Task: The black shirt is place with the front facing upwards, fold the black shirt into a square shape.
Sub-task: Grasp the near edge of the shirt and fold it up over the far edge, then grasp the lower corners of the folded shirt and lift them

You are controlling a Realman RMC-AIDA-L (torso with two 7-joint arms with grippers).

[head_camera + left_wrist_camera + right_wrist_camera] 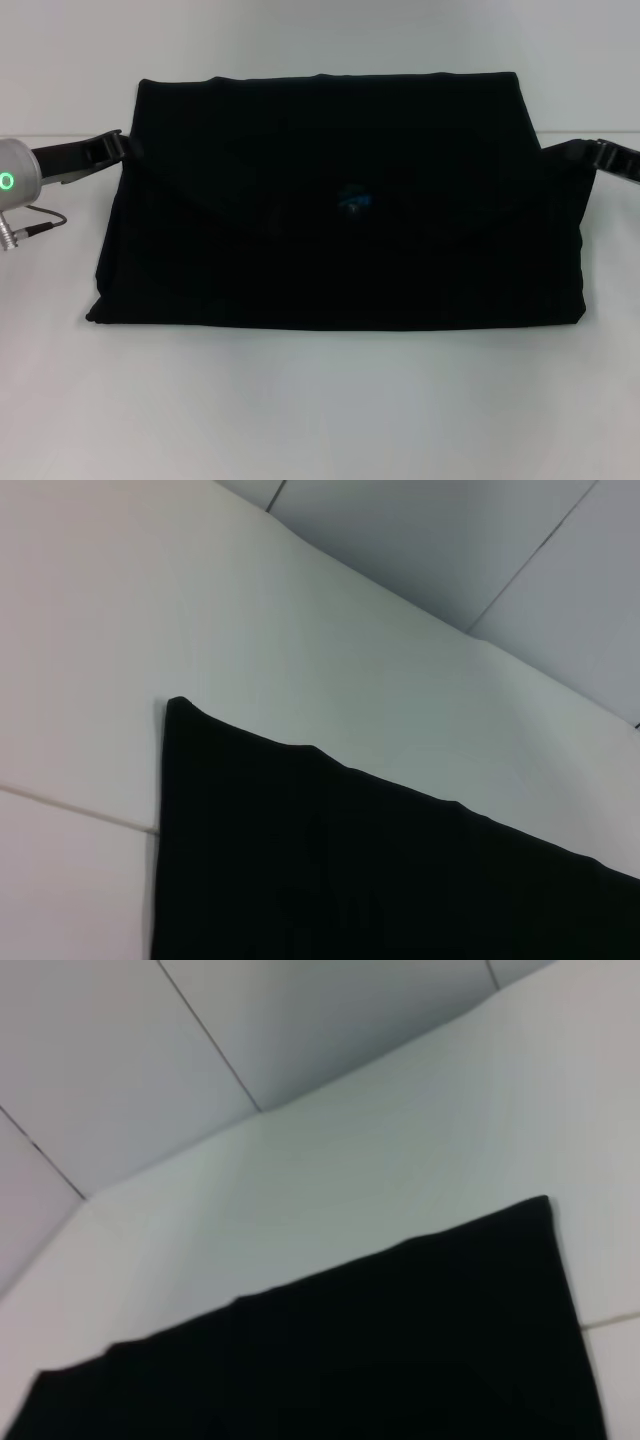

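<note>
Currently left hand (118, 146) sits at the black shirt's (340, 220) left edge, gripping the cloth. Shirt is mid-desk (320, 410), held up at both sides, folded into a wide rectangle, small blue label (355, 203) showing. Right hand (560, 152) at the right edge, likewise gripping the cloth.

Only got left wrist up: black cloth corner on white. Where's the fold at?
Observer: Head view shows the black shirt folded into a wide rectangle, not yet a square.
Operator: Arms?
Observer: Left hand is at the shirt's left edge near the far corner, right hand at the right edge.
Operator: Print showing?
Observer: No, only a small blue label mid-shirt.
</note>
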